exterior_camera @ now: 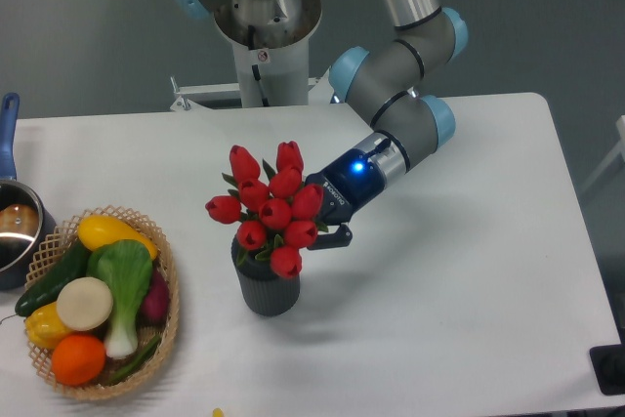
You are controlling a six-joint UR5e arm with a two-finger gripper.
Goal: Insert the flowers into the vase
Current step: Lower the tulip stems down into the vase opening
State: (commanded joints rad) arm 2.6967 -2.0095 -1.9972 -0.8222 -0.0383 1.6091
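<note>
The flowers [271,210], a bunch of red tulip buds with green leaves, stand over the vase [267,288], a small dark grey ribbed cylinder near the middle of the table. Their lower buds hang over the vase's rim and hide its mouth, and the stems are hidden. My gripper [317,231] comes in from the right, just above the vase's rim. It is shut on the flowers at the bunch's right side. One dark finger [335,236] shows beside the buds; the other is hidden behind them.
A wicker basket [168,292] of vegetables and fruit sits at the front left, close to the vase. A metal pot [14,227] with a blue handle stands at the left edge. The robot's base [264,41] rises at the back.
</note>
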